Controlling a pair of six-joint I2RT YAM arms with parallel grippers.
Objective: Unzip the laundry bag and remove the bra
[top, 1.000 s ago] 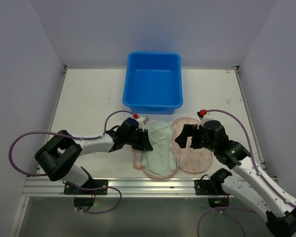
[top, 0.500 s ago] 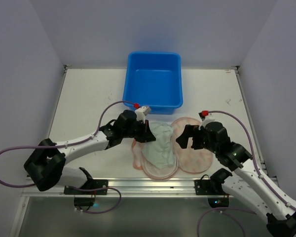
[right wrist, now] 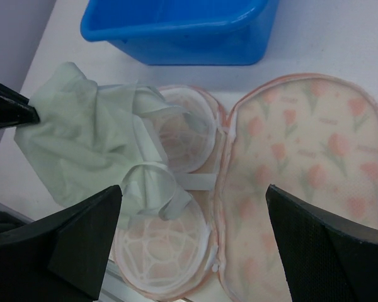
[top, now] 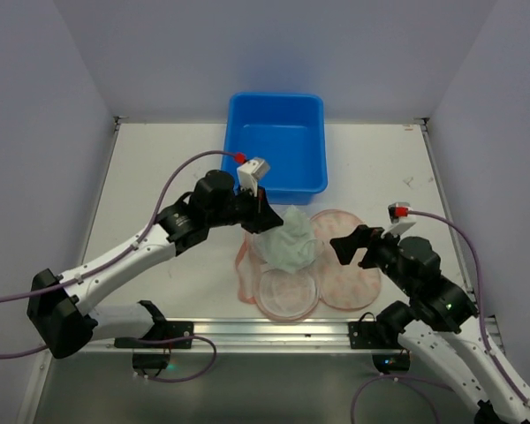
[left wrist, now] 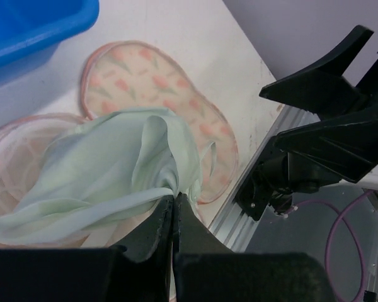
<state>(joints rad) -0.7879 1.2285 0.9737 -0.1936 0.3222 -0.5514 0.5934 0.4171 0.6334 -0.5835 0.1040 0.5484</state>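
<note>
Near front edge, bag (top: pixel 346 269) unzipped, open; left gripper (top: pixel 265 226) clamped on bra (top: pixel 291 246), held high to clear bag; right gripper (top: pixel 353 251) apart, hovers.

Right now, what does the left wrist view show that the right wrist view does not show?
Only the left wrist view: the right end effector seen from outside, open, and a purple cable beyond the table edge. More fully in the right wrist view: the white lattice ring lying bare inside the opened laundry bag. Both: the bra held in a bunch by the shut left end effector, the bag's tulip-printed half, and the blue tub.
</note>
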